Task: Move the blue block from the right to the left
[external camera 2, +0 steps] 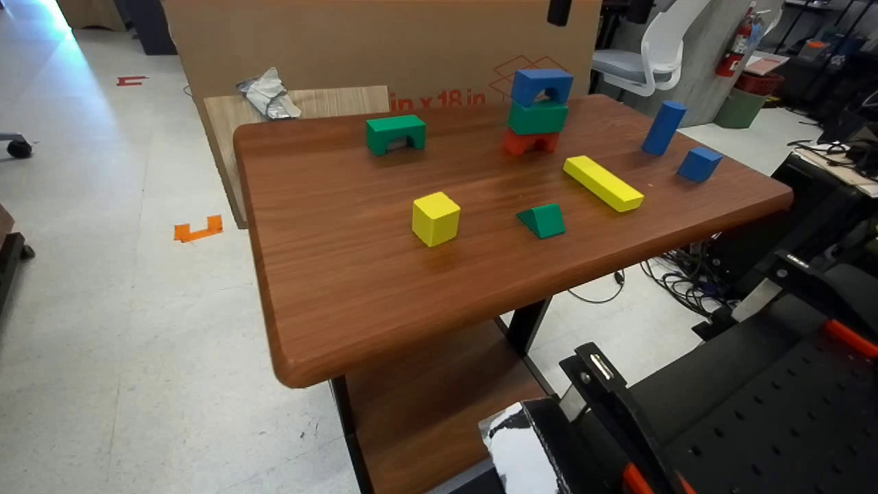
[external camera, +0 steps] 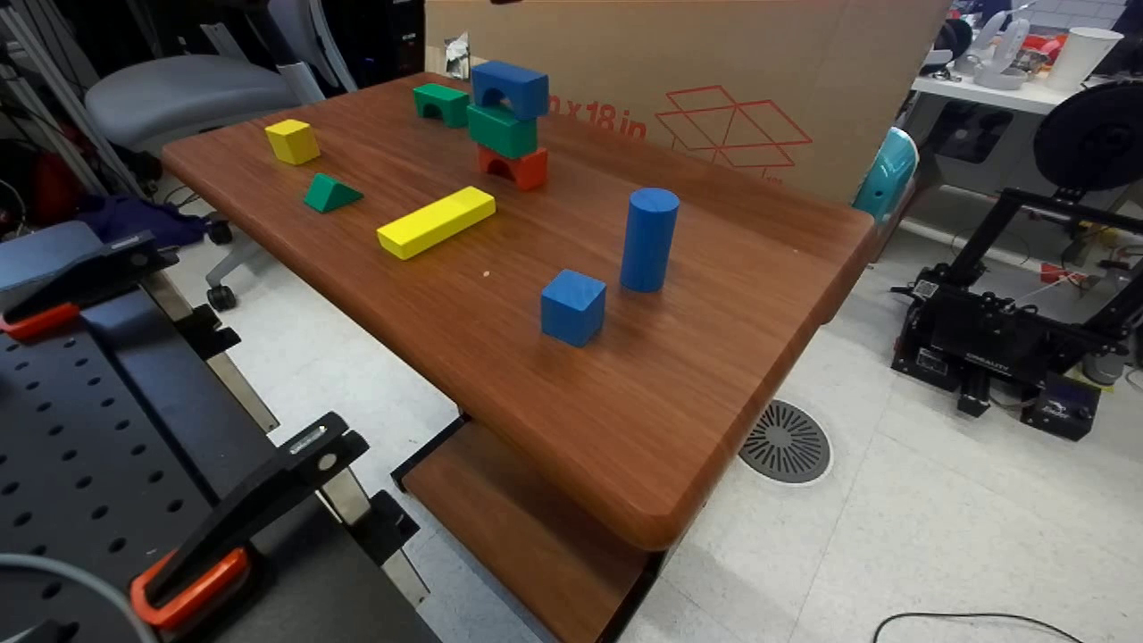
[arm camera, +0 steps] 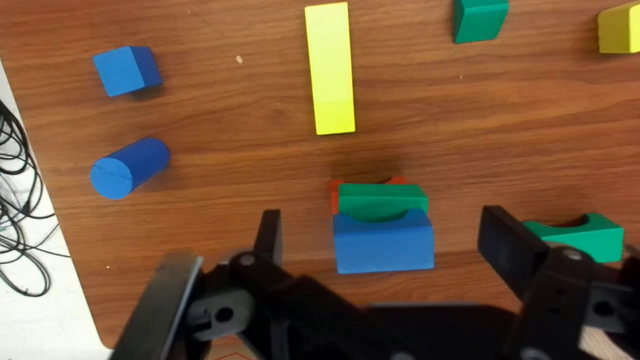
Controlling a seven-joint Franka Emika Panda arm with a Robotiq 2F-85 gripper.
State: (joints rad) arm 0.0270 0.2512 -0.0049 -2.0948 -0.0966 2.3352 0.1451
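The blue block (external camera: 511, 86) has an arch cut-out and lies on top of a stack. It also tops the stack in the other exterior picture (external camera 2: 541, 86) and in the wrist view (arm camera: 384, 245). Under it is a green block (external camera: 502, 131), and under that a red arch block (external camera: 516, 167). My gripper (arm camera: 384, 235) is open and empty. In the wrist view its fingers stand apart on either side of the blue block without touching it. In an exterior view only the fingertips of the gripper (external camera 2: 600, 11) show at the top edge, above the stack.
A blue cylinder (external camera: 650, 239) and a smaller blue cube (external camera: 573, 308) stand toward one table end. A long yellow block (external camera: 437, 222), green triangle (external camera: 331, 193), yellow cube (external camera: 292, 142) and green arch (external camera 2: 396, 133) lie around the stack. A cardboard box (external camera: 714, 89) stands behind the table.
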